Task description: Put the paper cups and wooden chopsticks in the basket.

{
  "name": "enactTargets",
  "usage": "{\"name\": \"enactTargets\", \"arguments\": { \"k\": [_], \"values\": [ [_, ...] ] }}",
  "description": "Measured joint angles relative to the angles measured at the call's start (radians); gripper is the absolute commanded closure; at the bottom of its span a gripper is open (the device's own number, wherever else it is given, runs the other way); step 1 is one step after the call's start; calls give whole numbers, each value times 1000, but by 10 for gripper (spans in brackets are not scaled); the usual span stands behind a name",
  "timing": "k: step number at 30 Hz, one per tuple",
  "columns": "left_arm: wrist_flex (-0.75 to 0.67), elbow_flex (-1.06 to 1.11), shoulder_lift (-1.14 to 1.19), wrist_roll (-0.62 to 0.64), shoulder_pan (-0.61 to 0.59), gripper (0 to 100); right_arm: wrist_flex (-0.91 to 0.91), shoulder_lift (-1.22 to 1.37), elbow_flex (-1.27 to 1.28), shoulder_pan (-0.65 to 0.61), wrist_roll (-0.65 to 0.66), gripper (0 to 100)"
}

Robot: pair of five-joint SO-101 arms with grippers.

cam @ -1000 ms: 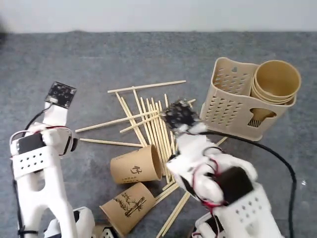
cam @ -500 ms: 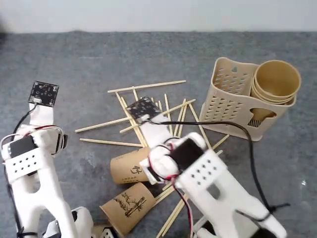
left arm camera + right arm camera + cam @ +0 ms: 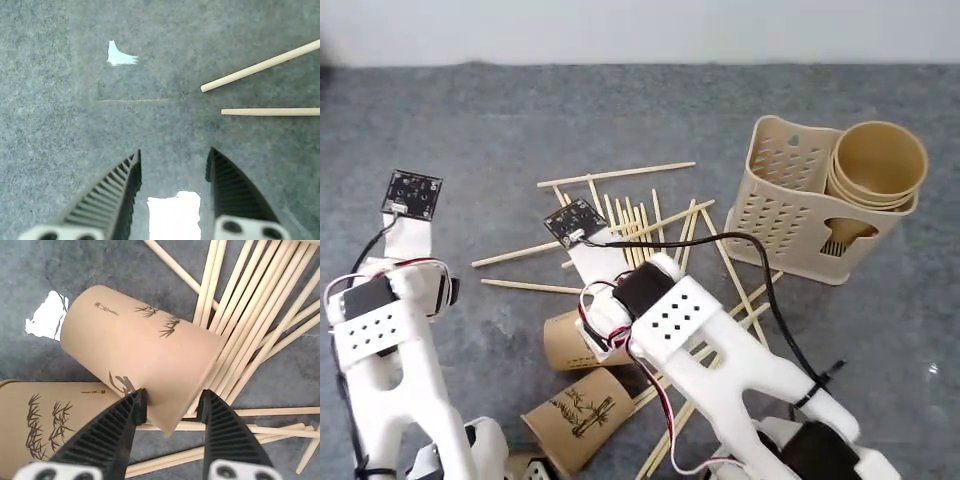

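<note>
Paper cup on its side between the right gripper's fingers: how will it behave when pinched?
Likely light and thin-walled: the paper cup may crush if the right gripper squeezes hard. It lies on its side, so a nudge could roll it. Its open end overlaps the chopsticks, which may shift with it.

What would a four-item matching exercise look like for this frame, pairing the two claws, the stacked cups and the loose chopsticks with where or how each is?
Column one:
1. left claw
2. right claw
3. stacked cups
4. loose chopsticks

Column two:
A. nested in the basket
B. open over bare grey table
C. scattered flat on the table
D. open at the end of a cup lying on its side

Pairs: 1-B, 2-D, 3-A, 4-C
</note>
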Motion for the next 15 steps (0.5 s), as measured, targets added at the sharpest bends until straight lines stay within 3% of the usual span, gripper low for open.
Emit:
{"name": "enactTargets", "arguments": {
  "k": [2,11,15],
  "values": [
    [0,0,0,0,0,795,0,3,0,0,0,998],
    [0,0,0,0,0,795,0,-38,-20,-2,6,989],
    [0,0,0,0,0,795,18,-149,-28,5,100,990]
  ]
}}
